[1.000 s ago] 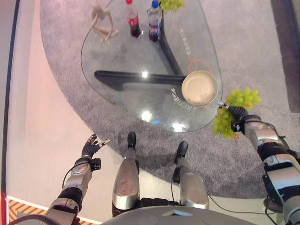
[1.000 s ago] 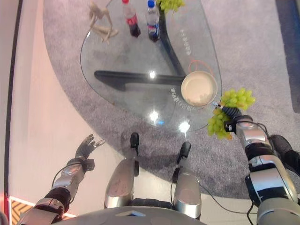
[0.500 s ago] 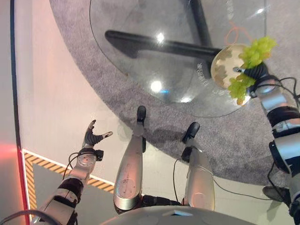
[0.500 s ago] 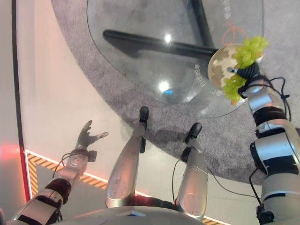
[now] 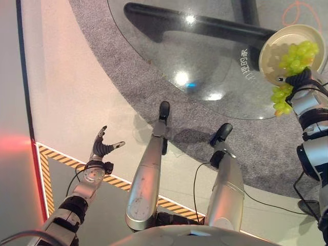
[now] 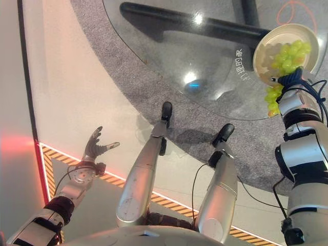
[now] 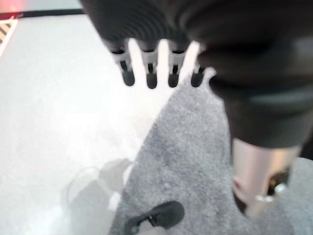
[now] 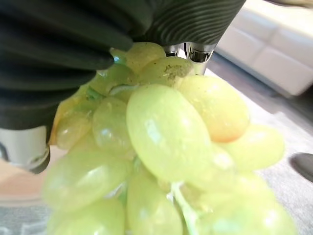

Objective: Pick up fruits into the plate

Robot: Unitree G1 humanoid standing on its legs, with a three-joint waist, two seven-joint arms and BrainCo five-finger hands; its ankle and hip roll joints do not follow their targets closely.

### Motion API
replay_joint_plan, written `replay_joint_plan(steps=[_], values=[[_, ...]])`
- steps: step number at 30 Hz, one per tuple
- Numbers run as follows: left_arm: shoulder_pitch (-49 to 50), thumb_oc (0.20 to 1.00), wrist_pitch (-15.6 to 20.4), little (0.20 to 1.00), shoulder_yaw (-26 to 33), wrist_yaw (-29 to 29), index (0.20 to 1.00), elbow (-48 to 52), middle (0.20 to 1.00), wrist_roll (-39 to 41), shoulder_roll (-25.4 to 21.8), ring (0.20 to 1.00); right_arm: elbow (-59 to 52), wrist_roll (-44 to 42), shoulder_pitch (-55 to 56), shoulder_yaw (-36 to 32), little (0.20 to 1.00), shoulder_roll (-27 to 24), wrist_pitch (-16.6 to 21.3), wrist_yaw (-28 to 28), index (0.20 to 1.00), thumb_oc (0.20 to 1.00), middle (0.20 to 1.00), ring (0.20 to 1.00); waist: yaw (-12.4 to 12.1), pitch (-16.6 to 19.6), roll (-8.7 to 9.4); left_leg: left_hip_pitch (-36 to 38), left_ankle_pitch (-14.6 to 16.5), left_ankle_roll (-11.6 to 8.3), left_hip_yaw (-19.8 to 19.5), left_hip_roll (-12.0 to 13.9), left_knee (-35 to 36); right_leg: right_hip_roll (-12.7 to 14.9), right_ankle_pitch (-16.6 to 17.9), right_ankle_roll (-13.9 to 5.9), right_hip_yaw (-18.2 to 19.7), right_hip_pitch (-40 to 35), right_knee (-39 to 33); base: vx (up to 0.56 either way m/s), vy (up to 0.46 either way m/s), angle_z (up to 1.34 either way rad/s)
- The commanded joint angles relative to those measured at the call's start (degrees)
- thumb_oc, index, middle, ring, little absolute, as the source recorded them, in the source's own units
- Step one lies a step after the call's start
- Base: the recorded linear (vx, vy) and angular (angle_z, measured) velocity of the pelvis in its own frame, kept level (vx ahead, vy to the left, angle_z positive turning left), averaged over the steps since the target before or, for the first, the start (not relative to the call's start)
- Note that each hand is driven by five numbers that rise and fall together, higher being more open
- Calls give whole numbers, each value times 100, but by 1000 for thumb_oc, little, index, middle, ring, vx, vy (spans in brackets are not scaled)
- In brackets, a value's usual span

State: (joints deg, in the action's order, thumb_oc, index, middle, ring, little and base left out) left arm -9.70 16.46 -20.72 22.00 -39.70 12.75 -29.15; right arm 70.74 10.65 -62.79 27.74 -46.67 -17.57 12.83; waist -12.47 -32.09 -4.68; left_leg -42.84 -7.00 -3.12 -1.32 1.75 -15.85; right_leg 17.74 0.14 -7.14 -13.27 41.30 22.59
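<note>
Left hand: the left hand [image 5: 99, 150] is hanging over the pale floor [image 5: 77, 92], nearer the robot than the plate and far off to the plate's left side; its fingers [image 7: 150, 78] are reaching out straight and relaxed, carrying nothing.

Striped line: a yellow-and-black striped line [image 5: 64, 159] is running across the floor just beside the left hand.

Carpet: a grey carpet [image 5: 133, 77] is lying under the worktop and spreading out past its near edge.

Right hand: the right hand [image 5: 300, 79] is sitting at the near rim of the plate, its fingers clenching around a bunch of green grapes [image 5: 292, 59].

Grapes versus fingers: in the right wrist view the grapes [image 8: 166, 147] are bulging out directly below the dark cover, pressing against the fingers [image 8: 195, 51]; one part of the bunch is spreading over the plate's inside, another part is dangling on the near side of the hand, outside the rim. I cannot tell whether the bunch is touching the plate.

Plate: the cream plate [image 5: 269, 43] is standing on the glass worktop [image 5: 205, 61], close to its right-hand edge.

Worktop base: a dark beam [image 5: 195, 23] is showing through the glass, left of the plate and farther away.
</note>
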Motion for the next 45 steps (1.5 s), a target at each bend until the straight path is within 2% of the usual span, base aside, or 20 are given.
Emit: replay_joint_plan(steps=[1,4,8,10,17,22,25,26,27,30,31,35,36,39,43,45], values=[[570,1000,150,1000,-209,20,1000,143,1000,217,70,1000,148,-28,-47,94,1000,-894,-230,418,1000,1000,1000,1000,32,230,-593,-76,1015,391,95,-668,-546,-601,-765,376,-152,289,713,21,34,-3],[608,1000,134,1000,-190,8,1000,155,1000,226,92,1000,227,2,-55,33,1000,-927,-187,588,1000,1000,1000,1000,32,230,-642,-57,1011,393,101,-673,-547,-611,-785,387,-127,294,743,0,0,0],[707,1000,32,1000,-178,-26,1000,235,1000,245,41,1000,135,100,-139,-49,1000,-979,-38,1210,1000,1000,1000,1000,16,230,-656,23,999,391,87,-667,-517,-635,-802,387,-152,222,777,0,0,0],[733,1000,15,1000,-187,-46,1000,247,1000,267,17,1000,112,118,-168,-78,1000,-991,-6,1296,1000,1000,1000,1000,20,230,-655,37,996,388,84,-663,-513,-651,-805,387,-150,207,779,0,0,0],[816,1000,-47,1000,-217,-9,1000,181,1000,250,13,1000,-91,85,-279,-53,1000,-1043,384,1931,1000,1000,1000,1000,40,230,-626,163,978,381,75,-650,-424,-728,-809,403,-151,100,746,0,0,0],[888,1000,50,1000,-197,28,1000,7,1000,244,43,1000,-474,324,-255,-59,1000,-979,1203,2751,1000,1000,1000,1000,80,230,-582,395,988,365,75,-649,-314,-803,-808,398,-154,-113,655,0,0,0],[895,1000,92,1000,-160,45,1000,-90,1000,240,79,1000,-751,371,-241,-30,1000,-922,1432,2964,1000,1000,1000,1000,104,230,-525,570,985,345,85,-646,-221,-838,-782,390,-162,-293,514,-40,7,-1],[831,1000,116,1000,-110,64,1000,-147,1000,230,101,1000,-848,327,-260,-51,1000,-888,1622,3092,1000,1000,1000,1000,109,230,-502,516,788,357,98,-620,-131,-859,-566,438,-250,-284,345,-124,24,-2],[803,1000,123,1000,-74,24,1000,-218,1000,245,114,1000,-913,285,-225,-58,1000,-845,1769,3138,1000,1000,1000,1000,124,230,-474,608,780,345,91,-615,-87,-879,-546,430,-251,-375,284,-129,30,-3],[745,1000,141,1000,-4,-31,1000,-388,1000,224,170,1000,-1063,327,-65,-138,1000,-734,2027,3167,1000,1000,1000,1000,167,230,-407,857,796,321,95,-602,5,-903,-529,407,-242,-608,159,-46,20,-1],[634,1000,108,1000,49,-72,1000,-563,1000,177,242,1000,-1185,287,146,-204,1000,-590,2268,3056,1000,1000,1000,1000,214,230,-312,1205,799,298,110,-584,151,-918,-499,378,-243,-960,-42,-65,28,0],[524,1000,59,1000,160,-193,1000,-800,1000,171,300,1000,-1525,292,782,-347,1000,-330,2605,2843,1000,1000,1000,1000,315,230,-158,1877,816,246,77,-486,416,-904,-476,314,-211,-1602,-301,-15,9,-1],[444,1000,-32,1000,225,-210,1000,-936,1000,75,327,1000,-1783,81,1154,-515,1000,-176,2751,2697,1000,1000,1000,1000,382,230,-60,2194,789,208,145,-397,597,-884,-442,262,-203,-1926,-475,0,0,0],[282,1000,-194,1000,329,-313,1000,-1131,1000,4,349,1000,-2118,-35,1733,-772,1000,82,2929,2434,1000,1000,1000,1000,472,244,76,2581,753,155,247,-281,853,-873,-382,189,-215,-2355,-757,-2,-8,-2],[264,1000,-453,1000,369,-451,1000,-1437,1000,-542,456,1000,-2664,-444,3096,-993,1000,758,2946,1912,1000,1000,1000,1000,669,731,337,3153,723,52,407,-53,1364,-883,-228,81,-207,-2992,-1390,80,-20,-10],[442,1000,-608,1000,393,-650,1000,-1656,1000,-674,580,1000,-2860,-441,4029,-1081,1000,1197,3113,1599,1000,1000,1000,1000,810,1075,474,3476,734,13,523,42,1551,-880,-165,24,-184,-3336,-1647,167,-23,-21]])
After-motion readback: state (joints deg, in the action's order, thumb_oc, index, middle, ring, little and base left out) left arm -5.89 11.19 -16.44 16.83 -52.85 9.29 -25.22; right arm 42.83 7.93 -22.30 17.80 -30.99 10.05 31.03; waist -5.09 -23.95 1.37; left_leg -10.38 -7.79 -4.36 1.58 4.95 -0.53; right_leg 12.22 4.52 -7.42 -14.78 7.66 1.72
